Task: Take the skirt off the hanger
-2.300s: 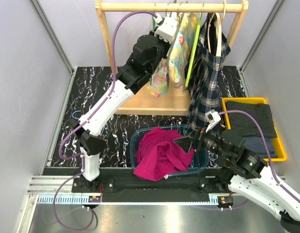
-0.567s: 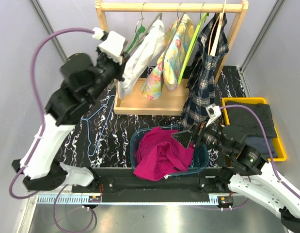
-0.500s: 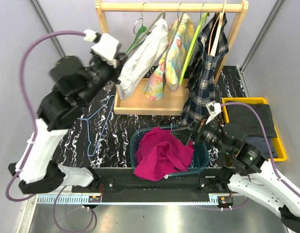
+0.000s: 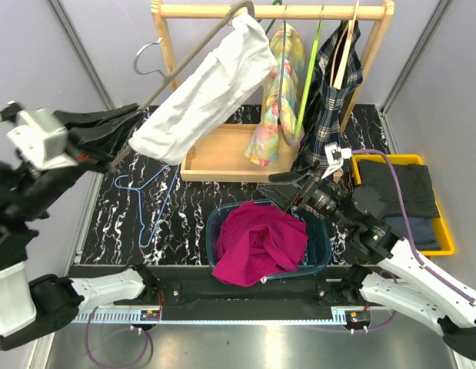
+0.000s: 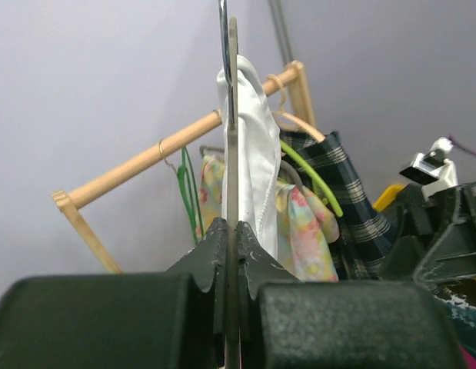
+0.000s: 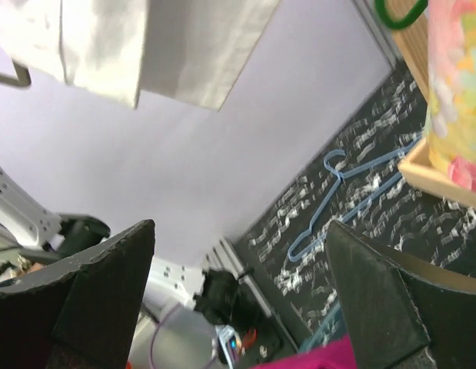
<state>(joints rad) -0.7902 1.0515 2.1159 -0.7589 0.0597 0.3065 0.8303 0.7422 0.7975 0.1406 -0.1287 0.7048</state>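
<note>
The white skirt [image 4: 207,84] hangs on a grey hanger [image 4: 168,73]. The hanger is tilted, with its hook off the rail and left of the rack. My left gripper [image 4: 132,129] is shut on the hanger's lower end. In the left wrist view the jaws [image 5: 232,231] pinch the hanger bar [image 5: 232,115], and the skirt [image 5: 257,169] drapes just beyond. My right gripper [image 4: 287,188] is open and empty above the basket, right of and below the skirt. In the right wrist view its open gripper [image 6: 239,227] points up at the skirt's hem [image 6: 145,46].
The wooden rack [image 4: 268,11] holds a floral garment [image 4: 280,92], a green hanger [image 4: 307,77] and a plaid garment [image 4: 330,108]. A blue basket [image 4: 211,231] holds magenta cloth [image 4: 261,238]. A yellow tray [image 4: 447,234] of dark clothes sits right. A blue hanger [image 4: 157,200] lies on the table.
My left arm has swung left and back, pulling the hanger and white skirt off the rail and tilting it. My right gripper has risen slightly toward the rack.
</note>
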